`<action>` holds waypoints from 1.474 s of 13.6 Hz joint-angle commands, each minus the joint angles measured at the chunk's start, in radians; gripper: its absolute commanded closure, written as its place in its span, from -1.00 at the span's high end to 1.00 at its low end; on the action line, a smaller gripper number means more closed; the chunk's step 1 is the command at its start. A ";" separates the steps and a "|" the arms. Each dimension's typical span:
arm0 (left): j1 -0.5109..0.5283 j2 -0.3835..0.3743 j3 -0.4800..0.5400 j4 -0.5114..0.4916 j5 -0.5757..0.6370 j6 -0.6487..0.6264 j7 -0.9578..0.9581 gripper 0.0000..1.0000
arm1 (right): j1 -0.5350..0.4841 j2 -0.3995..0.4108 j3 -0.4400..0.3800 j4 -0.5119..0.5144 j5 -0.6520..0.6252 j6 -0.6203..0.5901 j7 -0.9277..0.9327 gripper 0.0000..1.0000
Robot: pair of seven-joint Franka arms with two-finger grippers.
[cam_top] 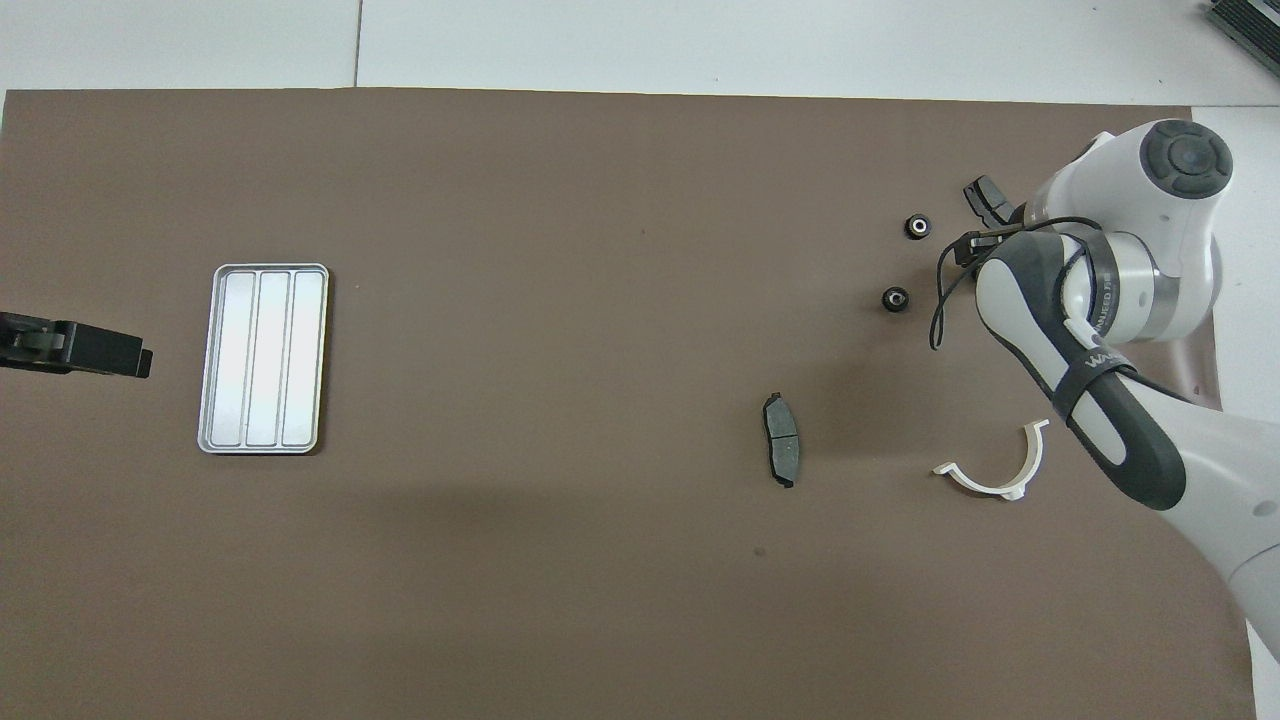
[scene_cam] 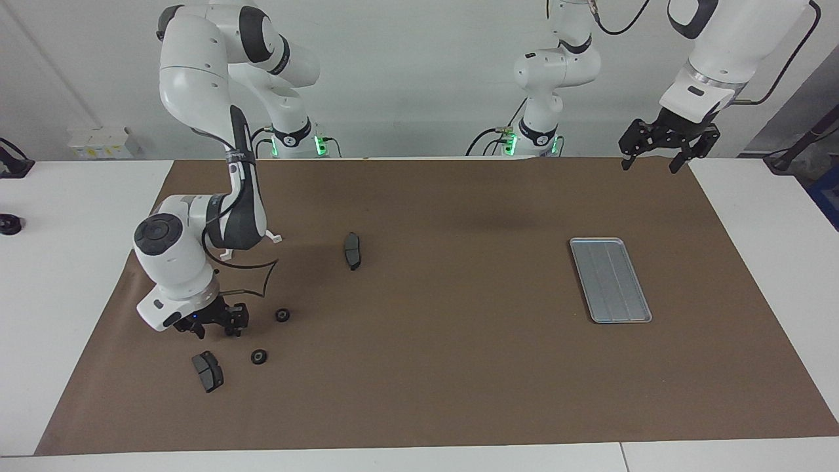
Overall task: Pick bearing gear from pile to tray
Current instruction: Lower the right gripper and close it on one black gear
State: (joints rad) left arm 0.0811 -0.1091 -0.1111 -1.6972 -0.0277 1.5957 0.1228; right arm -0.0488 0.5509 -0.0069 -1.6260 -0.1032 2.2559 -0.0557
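Surface: brown mat [scene_cam: 446, 367] over a white table [scene_cam: 59, 216], pale wall past the robots.
Bearing gears: three in view, small black round rings with a light centre; one is partly hidden at the right gripper's fingers, one [scene_cam: 282, 315] lies just beside the right gripper, the other [scene_cam: 259, 356] farther from the robots, both at the right arm's end of the mat.
Brake pads: two, dark grey; one [scene_cam: 208, 370] beside the farther ring, one [scene_cam: 352, 250] alone toward the mat's middle.
Bracket: one white half-ring [cam_top: 995, 466], partly hidden by the right arm in the facing view.
Tray: one [scene_cam: 610, 280], silver-grey, ridged, at the left arm's end.
Right gripper [scene_cam: 218, 326]: low over the mat among the parts; jaws mostly open; whether they are moving cannot be told.
Left gripper [scene_cam: 651, 157]: waits raised over the mat's edge, jaws apart, holding nothing.
Open room: wide bare mat between pile and tray.
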 commanded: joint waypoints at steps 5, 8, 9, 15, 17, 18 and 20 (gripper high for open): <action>-0.009 -0.037 0.007 -0.047 -0.011 0.030 0.011 1.00 | -0.002 -0.003 0.005 -0.021 0.002 -0.007 0.068 0.07; -0.009 -0.037 0.007 -0.047 -0.011 0.030 0.011 1.00 | 0.000 -0.006 0.005 -0.032 0.002 -0.007 0.097 0.06; -0.009 -0.037 0.007 -0.047 -0.011 0.030 0.011 1.00 | 0.000 -0.008 0.005 -0.035 0.002 -0.007 0.103 0.06; -0.009 -0.037 0.007 -0.047 -0.011 0.030 0.011 1.00 | 0.000 -0.016 0.005 -0.044 0.002 -0.027 0.126 -0.09; -0.009 -0.037 0.007 -0.047 -0.011 0.030 0.011 1.00 | 0.000 -0.016 0.005 -0.044 0.002 -0.027 0.132 -0.16; -0.009 -0.037 0.007 -0.047 -0.011 0.030 0.011 1.00 | 0.000 -0.016 0.005 -0.044 0.002 -0.026 0.138 -0.19; -0.009 -0.037 0.007 -0.047 -0.011 0.030 0.011 1.00 | 0.000 -0.014 0.005 -0.046 0.002 -0.026 0.140 -0.27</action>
State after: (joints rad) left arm 0.0810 -0.1104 -0.1112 -1.7010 -0.0279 1.5980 0.1228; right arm -0.0461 0.5516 -0.0069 -1.6537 -0.1028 2.2410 0.0574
